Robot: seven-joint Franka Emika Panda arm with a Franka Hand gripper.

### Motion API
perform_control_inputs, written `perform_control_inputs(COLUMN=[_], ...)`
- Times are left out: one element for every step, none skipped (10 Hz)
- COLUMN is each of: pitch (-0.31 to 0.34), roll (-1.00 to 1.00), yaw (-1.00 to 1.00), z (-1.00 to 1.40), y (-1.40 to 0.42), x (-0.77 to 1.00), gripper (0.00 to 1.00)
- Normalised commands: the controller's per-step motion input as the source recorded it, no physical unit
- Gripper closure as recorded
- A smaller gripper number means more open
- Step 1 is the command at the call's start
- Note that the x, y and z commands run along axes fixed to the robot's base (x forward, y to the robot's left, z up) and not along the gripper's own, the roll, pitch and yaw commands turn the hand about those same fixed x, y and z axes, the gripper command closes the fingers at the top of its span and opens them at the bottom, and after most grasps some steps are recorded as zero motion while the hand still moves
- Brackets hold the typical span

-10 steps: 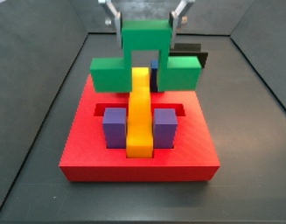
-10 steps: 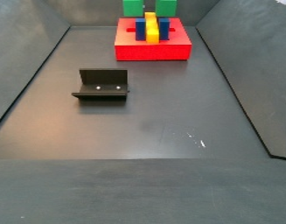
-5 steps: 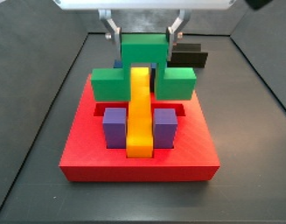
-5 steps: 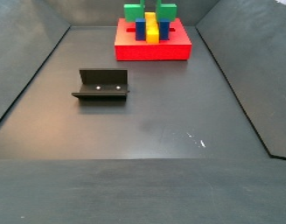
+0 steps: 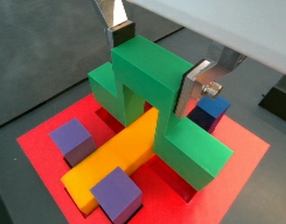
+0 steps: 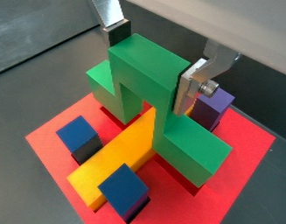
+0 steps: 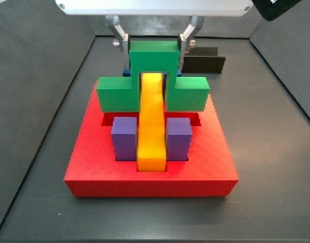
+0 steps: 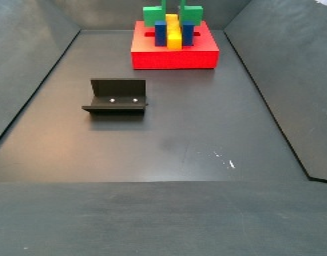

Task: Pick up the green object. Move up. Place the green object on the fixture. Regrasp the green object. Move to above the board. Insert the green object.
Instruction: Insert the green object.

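The dark floor [image 8: 166, 140] carries the red board [image 7: 152, 161] at its far end in a side view. The fixture [image 8: 116, 97] stands well apart from the board, out on open floor. On the board, a long yellow bar [image 7: 151, 119] lies along the middle, with purple blocks [image 7: 124, 137] on either side of it near the front.

The green object [image 5: 156, 105] straddles the yellow bar, its two legs still above the board's slots. My gripper [image 6: 155, 54] is above the board, jaws pinching the green object's upper tab; the silver fingers [image 6: 198, 83] press its opposite faces in both wrist views.
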Motion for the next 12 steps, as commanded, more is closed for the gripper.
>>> perform_control_inputs(pitch=[-0.043, -0.047, -0.047, -0.049, -0.054, -0.04, -0.031, -0.049, -0.07, -0.083, -0.077, -0.07], roll=[0.0, -0.01, -0.01, -0.02, -0.02, 0.0, 0.0, -0.03, -0.09, -0.1, -0.07, -0.04], yaw=[0.0, 0.0, 0.0, 0.0, 0.0, 0.0, 0.0, 0.0, 0.0, 0.0, -0.01, -0.04], z=[-0.2, -0.2, -0.19, -0.16, -0.19, -0.18, -0.17, -0.18, -0.13, -0.12, -0.15, -0.13], y=[0.0, 0.0, -0.02, -0.03, 0.0, 0.0, 0.0, 0.0, 0.0, 0.0, 0.0, 0.0], x=[0.0, 0.0, 0.0, 0.03, 0.02, 0.0, 0.0, 0.0, 0.02, 0.03, 0.03, 0.07], gripper=[1.0, 1.0, 1.0, 1.0, 1.0, 1.0, 1.0, 1.0, 1.0, 1.0, 1.0, 1.0])
